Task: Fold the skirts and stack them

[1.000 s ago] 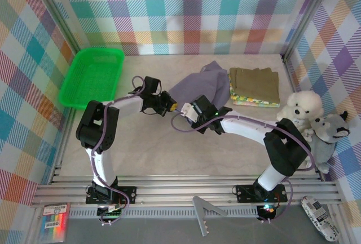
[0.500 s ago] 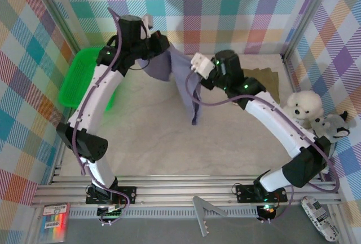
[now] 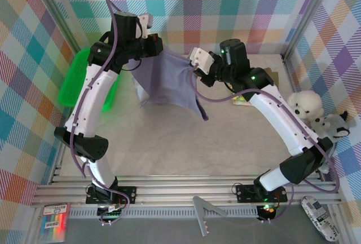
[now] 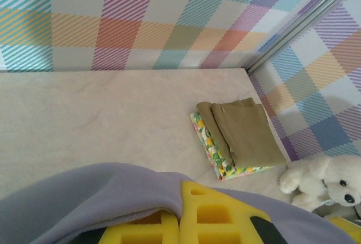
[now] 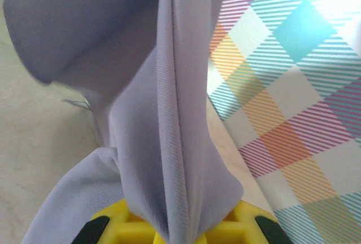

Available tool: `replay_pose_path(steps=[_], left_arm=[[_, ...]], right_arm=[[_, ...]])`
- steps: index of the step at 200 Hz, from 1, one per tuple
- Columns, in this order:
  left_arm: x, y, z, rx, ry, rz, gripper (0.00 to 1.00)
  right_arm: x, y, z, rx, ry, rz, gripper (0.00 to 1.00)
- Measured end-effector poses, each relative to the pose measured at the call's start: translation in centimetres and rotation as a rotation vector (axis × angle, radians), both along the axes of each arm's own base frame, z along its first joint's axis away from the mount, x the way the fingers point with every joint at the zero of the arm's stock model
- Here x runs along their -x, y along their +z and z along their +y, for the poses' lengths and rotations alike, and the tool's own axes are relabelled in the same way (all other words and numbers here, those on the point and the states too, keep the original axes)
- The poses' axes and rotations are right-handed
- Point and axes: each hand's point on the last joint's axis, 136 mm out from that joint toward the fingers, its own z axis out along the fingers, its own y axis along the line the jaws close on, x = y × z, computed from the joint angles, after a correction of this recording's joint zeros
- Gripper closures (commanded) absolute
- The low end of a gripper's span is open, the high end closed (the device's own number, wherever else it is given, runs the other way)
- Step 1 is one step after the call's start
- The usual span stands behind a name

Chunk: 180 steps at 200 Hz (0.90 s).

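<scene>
The grey-lavender skirt [image 3: 168,83] hangs spread in the air above the back middle of the table. My left gripper [image 3: 150,51] is shut on its upper left corner and my right gripper [image 3: 197,67] is shut on its upper right corner. In the left wrist view the lavender cloth [image 4: 96,193] drapes over the yellow fingers [image 4: 223,213]. In the right wrist view a pinched fold of the cloth [image 5: 169,120] rises from the shut jaws. The folded olive-brown skirt [image 4: 248,134] lies on the folded floral skirt [image 4: 210,148] at the back right.
A green plastic basket [image 3: 74,83] sits at the back left, partly behind the left arm. A white plush toy [image 3: 304,106] and a grey one [image 3: 333,124] sit at the right edge. Plaid walls close in the table's back and sides.
Both arms rose from the table with the lavender skirt. In the last half second the grippers moved apart, so the bunched cloth now hangs spread flat between them.
</scene>
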Motion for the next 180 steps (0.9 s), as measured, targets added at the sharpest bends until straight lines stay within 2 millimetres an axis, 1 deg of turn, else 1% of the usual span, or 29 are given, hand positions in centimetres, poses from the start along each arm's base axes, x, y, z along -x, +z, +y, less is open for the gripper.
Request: replay_pose_path(steps=[20,31,71,88,97,111,122,126,138,140,144,148,151,154,156,157,162,163,165,166,168,169,170,171,172,174,175,178,180], left_arm=[[1.4,0.1,0.3,-0.007,-0.017,0.007,1.0],[2.8,0.5,0.5,0.003,-0.035,0.01,1.0],[9.4,4.6,1.1,0.092,-0.134,-0.057,1.0],[11.3,6.1,1.2,0.126,-0.164,-0.083,1.0],[11.7,6.3,1.1,0.132,-0.174,-0.088,1.0],[11.6,6.1,0.8,0.136,-0.186,-0.076,1.0],[10.4,4.8,0.0,0.125,-0.194,-0.041,1.0],[10.0,4.6,-0.1,0.12,-0.196,-0.036,1.0],[6.7,2.2,-1.7,0.086,-0.208,0.009,1.0],[6.1,1.8,-2.0,0.079,-0.21,0.017,1.0],[4.7,0.9,-2.5,0.068,-0.213,0.025,0.95],[3.1,-0.5,-3.2,0.052,-0.217,0.046,0.85],[2.4,-1.0,-3.5,0.043,-0.22,0.051,0.74],[0.9,-2.6,-4.0,0.027,-0.22,0.078,0.62],[0.2,-3.0,-4.2,0.023,-0.218,0.084,0.5],[-0.1,-3.1,-4.4,0.022,-0.218,0.084,0.45],[-1.9,-4.3,-4.9,0.008,-0.213,0.083,0.26],[-2.9,-5.4,-5.1,0.0,-0.209,0.094,0.23],[-3.5,-6.0,-5.3,-0.007,-0.207,0.096,0.18],[-4.3,-6.9,-5.3,-0.013,-0.202,0.109,0.16],[-5.0,-8.0,-5.3,-0.026,-0.194,0.131,0.13],[-5.6,-8.9,-5.3,-0.031,-0.184,0.155,0.11],[-5.6,-8.9,-5.3,-0.031,-0.184,0.155,0.1],[-6.1,-9.4,-5.4,-0.034,-0.18,0.17,0.09],[-6.6,-9.8,-5.4,-0.038,-0.173,0.172,0.07],[-7.0,-10.2,-5.4,-0.042,-0.169,0.178,0.05],[-8.2,-11.1,-5.5,-0.039,-0.161,0.185,0.04],[-9.4,-12.0,-5.6,-0.034,-0.145,0.187,0.01],[-10.4,-12.4,-5.7,-0.031,-0.139,0.18,0.0]], right_arm=[[1.8,0.3,0.2,-0.023,0.054,0.038,1.0],[2.9,0.8,0.2,-0.043,0.084,0.053,1.0],[8.0,3.8,0.5,-0.139,0.224,0.08,1.0],[9.7,4.6,0.3,-0.174,0.268,0.075,1.0],[10.2,4.7,0.2,-0.185,0.285,0.082,1.0],[9.8,4.5,-0.2,-0.201,0.286,0.098,1.0],[8.9,3.8,-0.9,-0.211,0.269,0.119,1.0],[7.9,3.1,-1.5,-0.216,0.248,0.142,1.0],[5.7,1.6,-2.6,-0.23,0.21,0.198,1.0],[4.8,1.0,-3.0,-0.234,0.196,0.218,1.0],[4.0,0.4,-3.4,-0.236,0.178,0.235,0.99],[2.9,-0.5,-3.7,-0.238,0.16,0.262,0.94],[2.0,-1.1,-4.1,-0.241,0.141,0.28,0.84],[0.9,-2.2,-4.4,-0.241,0.118,0.313,0.74],[0.4,-2.6,-4.6,-0.241,0.109,0.326,0.68],[0.1,-2.8,-4.7,-0.241,0.102,0.333,0.68],[-1.6,-4.6,-5.3,-0.239,0.064,0.379,0.57],[-1.9,-4.9,-5.4,-0.238,0.057,0.386,0.55],[-2.7,-5.8,-5.7,-0.239,0.032,0.418,0.54],[-3.2,-6.4,-5.9,-0.237,0.013,0.439,0.46],[-3.5,-6.7,-6.0,-0.235,0.006,0.446,0.38],[-3.9,-7.1,-6.2,-0.231,-0.008,0.457,0.38],[-4.2,-7.6,-6.4,-0.231,-0.025,0.475,0.35],[-4.7,-8.1,-6.5,-0.23,-0.037,0.489,0.28],[-4.7,-8.1,-6.5,-0.23,-0.037,0.489,0.28],[-5.4,-8.9,-6.6,-0.227,-0.055,0.507,0.09],[-5.9,-9.4,-6.8,-0.226,-0.07,0.52,0.04],[-6.8,-10.4,-7.0,-0.224,-0.099,0.547,0.0],[-7.4,-10.9,-7.2,-0.222,-0.116,0.558,0.01]])
